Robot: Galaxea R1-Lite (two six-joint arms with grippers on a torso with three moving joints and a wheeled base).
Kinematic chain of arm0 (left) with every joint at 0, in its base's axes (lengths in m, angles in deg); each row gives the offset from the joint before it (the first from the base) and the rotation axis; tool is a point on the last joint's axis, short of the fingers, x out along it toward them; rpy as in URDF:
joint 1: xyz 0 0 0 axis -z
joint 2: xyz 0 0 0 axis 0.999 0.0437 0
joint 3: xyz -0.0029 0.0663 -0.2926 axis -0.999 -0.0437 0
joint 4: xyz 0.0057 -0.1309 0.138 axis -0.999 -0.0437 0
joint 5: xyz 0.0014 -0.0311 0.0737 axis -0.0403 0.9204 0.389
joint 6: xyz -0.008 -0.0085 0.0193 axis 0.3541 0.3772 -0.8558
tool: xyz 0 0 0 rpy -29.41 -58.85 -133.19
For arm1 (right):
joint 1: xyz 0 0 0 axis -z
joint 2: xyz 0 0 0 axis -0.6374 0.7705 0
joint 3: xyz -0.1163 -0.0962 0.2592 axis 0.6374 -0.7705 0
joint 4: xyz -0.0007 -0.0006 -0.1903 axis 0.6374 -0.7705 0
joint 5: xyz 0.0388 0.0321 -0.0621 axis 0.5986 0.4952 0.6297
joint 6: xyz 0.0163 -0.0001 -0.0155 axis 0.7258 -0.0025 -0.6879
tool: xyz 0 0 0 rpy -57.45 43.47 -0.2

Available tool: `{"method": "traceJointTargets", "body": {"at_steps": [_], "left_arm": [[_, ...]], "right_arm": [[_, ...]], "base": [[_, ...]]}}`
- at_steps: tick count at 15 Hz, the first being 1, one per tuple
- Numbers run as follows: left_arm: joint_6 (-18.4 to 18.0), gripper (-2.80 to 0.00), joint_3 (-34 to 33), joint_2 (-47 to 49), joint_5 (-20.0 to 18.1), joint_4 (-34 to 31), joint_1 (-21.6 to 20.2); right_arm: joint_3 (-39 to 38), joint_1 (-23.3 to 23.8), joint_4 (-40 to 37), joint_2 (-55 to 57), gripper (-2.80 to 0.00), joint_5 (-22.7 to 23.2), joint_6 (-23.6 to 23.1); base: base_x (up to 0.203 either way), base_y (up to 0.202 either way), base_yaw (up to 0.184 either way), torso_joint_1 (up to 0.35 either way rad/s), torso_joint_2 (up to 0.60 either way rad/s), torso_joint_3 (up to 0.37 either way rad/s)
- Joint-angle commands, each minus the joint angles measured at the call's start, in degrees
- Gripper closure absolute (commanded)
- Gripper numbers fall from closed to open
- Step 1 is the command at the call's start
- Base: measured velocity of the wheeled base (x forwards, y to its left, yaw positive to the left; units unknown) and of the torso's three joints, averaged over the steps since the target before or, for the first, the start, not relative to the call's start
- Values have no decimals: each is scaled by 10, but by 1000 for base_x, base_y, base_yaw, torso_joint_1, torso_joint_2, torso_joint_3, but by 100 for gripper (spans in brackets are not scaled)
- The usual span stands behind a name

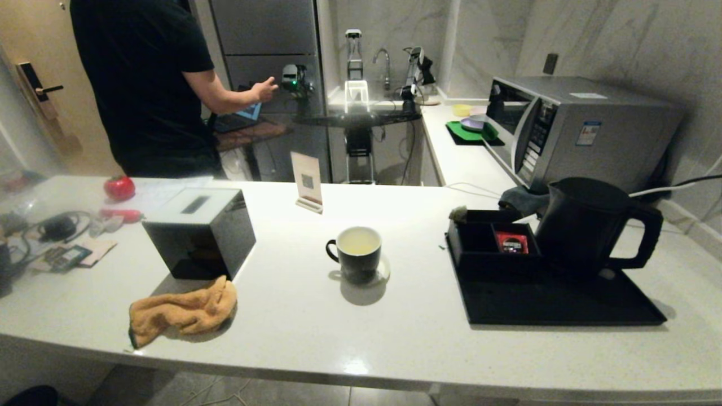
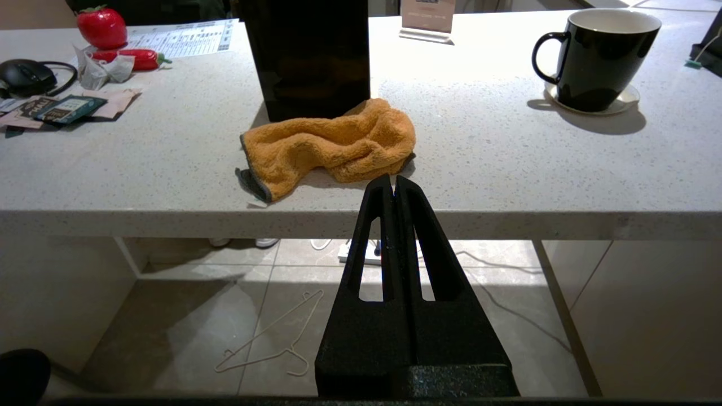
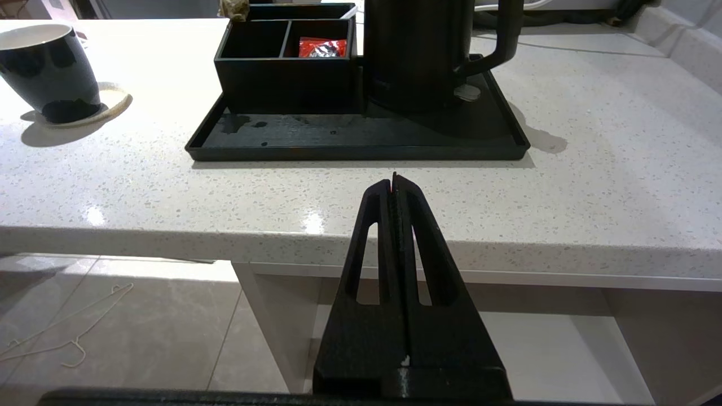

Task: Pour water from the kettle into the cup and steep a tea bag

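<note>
Head view: cup [image 1: 357,252] stands well apart from kettle [image 1: 586,225].

This was a kitchen or kitchenette, perhaps in a hotel suite or flat. A long white speckled stone counter [image 1: 316,316] carried a silver microwave [image 1: 581,127], a black serving tray [image 1: 558,301] with an electric kettle [image 1: 586,225] and a compartment box [image 1: 491,242] holding a red sachet [image 1: 512,242], and a mug [image 1: 356,252] on a coaster. Behind stood a sink tap [image 1: 383,59], marble-look wall panels and a door with an electronic lock [image 1: 35,84]; the floor below was tiled
</note>
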Motion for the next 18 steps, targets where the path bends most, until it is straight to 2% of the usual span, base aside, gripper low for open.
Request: {"method": "traceJointTargets", "body": {"at_steps": [1,18], "left_arm": [[0,0,0,0,0,0,0],[0,0,0,0,0,0,0]], "right_arm": [[0,0,0,1,0,-1,0],[0,0,0,1,0,0,1]], "base": [[0,0,0,0,0,0],[0,0,0,0,0,0]]}}
